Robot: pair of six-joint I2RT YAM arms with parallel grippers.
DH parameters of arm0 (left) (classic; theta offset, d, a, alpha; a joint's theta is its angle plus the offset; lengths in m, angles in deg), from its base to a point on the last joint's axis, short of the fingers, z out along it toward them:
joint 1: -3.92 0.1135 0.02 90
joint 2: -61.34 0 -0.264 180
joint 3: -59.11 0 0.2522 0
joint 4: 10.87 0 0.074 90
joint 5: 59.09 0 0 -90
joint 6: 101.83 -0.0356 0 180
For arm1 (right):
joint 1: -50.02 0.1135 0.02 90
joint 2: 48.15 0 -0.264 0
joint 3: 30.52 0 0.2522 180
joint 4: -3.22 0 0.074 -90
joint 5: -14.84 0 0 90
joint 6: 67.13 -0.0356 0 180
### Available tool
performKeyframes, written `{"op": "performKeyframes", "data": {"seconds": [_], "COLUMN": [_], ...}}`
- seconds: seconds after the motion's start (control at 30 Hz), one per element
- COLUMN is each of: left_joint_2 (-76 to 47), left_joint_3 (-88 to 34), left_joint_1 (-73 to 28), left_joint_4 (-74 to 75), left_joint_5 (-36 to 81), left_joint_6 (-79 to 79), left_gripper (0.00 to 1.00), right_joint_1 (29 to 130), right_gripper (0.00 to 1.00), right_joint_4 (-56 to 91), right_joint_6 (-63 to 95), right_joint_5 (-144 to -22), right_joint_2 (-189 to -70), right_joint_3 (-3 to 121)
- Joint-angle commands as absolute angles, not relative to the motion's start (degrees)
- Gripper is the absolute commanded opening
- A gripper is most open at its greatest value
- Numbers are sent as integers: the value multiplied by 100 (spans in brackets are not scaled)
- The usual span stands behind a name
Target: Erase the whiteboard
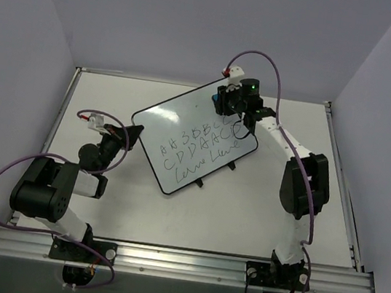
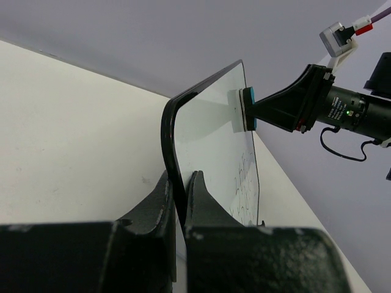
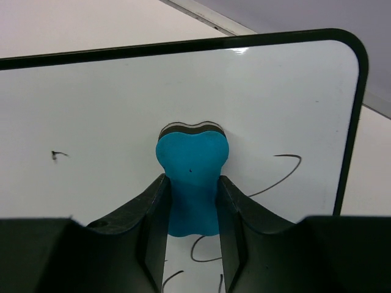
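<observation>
The whiteboard [image 1: 175, 132] lies tilted on the table, black-framed, with several rows of black writing on its lower right half; its upper left part is clean. My left gripper [image 1: 132, 134] is shut on the board's left edge, the frame [image 2: 171, 152] clamped between its jaws. My right gripper [image 1: 225, 105] is shut on the small blue eraser [image 3: 191, 177] and presses it against the board [image 3: 122, 110] near its far right corner. The eraser [image 2: 247, 109] also shows flat on the board in the left wrist view. Pen strokes [image 3: 281, 168] lie beside the eraser.
The white table [image 1: 258, 222] is walled in by grey panels at the back and sides. Two black clips [image 1: 215, 173] stick out from the board's lower long edge. A metal rail [image 1: 185, 263] runs along the near edge by the arm bases.
</observation>
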State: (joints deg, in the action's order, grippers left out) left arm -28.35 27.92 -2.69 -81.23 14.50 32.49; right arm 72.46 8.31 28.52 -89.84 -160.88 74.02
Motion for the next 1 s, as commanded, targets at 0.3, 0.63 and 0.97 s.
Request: {"op": "performKeyframes", "data": {"seconds": [0.3,0.63,0.97], "left_joint_2": [-3051,-3051,-3060], "left_joint_3": [2988,2979,2979], "left_joint_1": [-504,-522,-540], "left_joint_4": [-7973,-7955,-7982], "left_joint_5": [1052,1025,1025], "left_joint_6": [1726,1700,1665], "left_gripper": [2,2,2], "right_joint_1": [6855,8068,8983], "right_gripper": [0,0,0], "right_joint_4": [1214,1372,2066], "right_joint_6": [2744,2357,2147], "right_joint_5": [-9406,-8835,-8167], "right_joint_2": [-16355,-16267,-16259], "right_joint_3": [7851,7832,8133]}}
